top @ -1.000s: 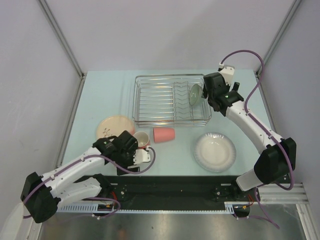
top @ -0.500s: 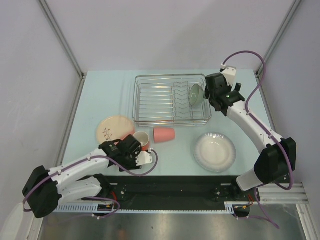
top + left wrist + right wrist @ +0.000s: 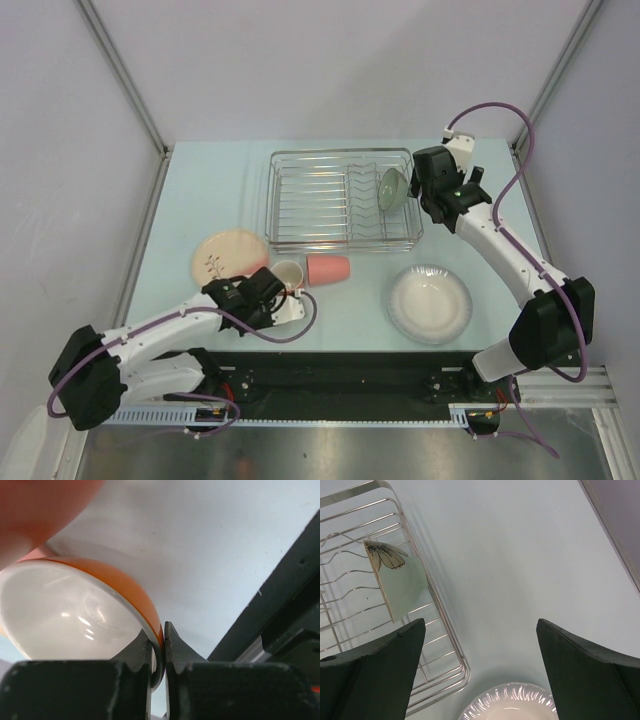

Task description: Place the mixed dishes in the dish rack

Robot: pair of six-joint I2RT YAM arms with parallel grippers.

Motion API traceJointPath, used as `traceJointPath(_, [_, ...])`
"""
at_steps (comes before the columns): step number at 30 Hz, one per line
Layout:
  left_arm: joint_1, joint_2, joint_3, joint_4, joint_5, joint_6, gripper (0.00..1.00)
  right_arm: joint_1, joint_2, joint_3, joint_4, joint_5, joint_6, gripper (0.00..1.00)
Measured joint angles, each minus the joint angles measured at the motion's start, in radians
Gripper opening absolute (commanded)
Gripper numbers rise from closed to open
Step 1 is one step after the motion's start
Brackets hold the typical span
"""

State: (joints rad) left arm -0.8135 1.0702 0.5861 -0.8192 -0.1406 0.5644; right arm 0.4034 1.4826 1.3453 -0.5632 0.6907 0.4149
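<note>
- Top view: left gripper (image 3: 274, 290) clenched on rim of orange cup (image 3: 288, 271), cup at its 1 o'clock, just in front of dish rack (image 3: 300, 160).
- Left wrist: rim pinched between both fingers, cup body toward 10 o'clock.
- Right wrist: right gripper (image 3: 480, 627) spread wide, grasping nothing; pale green bowl (image 3: 402, 585) on edge in rack, at 10 o'clock.

The left arm (image 3: 160, 330) and right arm (image 3: 500, 245) are built of white links and black joints (purple cables (image 3: 490, 101) are attached).
</note>
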Motion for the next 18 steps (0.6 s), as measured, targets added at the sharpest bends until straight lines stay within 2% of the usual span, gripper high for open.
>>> traceJointPath(6, [0.000,-0.081,0.199,-0.194,-0.009,0.004,0.00,0.000,0.000,-0.006,0.008,-0.014,0.000,0.98])
traceJointPath(11, [0.000,-0.060,0.595,-0.381,0.018,0.008,0.00,0.000,0.000,-0.006,0.016,-0.026,0.004,0.98])
traceJointPath(14, [0.003,0.010,0.856,-0.352,0.068,-0.023,0.00,0.000,-0.006,-0.020,0.026,-0.026,0.016,1.00])
traceJointPath(18, [0.018,0.099,1.005,-0.168,0.183,-0.108,0.00,-0.003,-0.068,-0.080,0.047,-0.018,0.023,1.00])
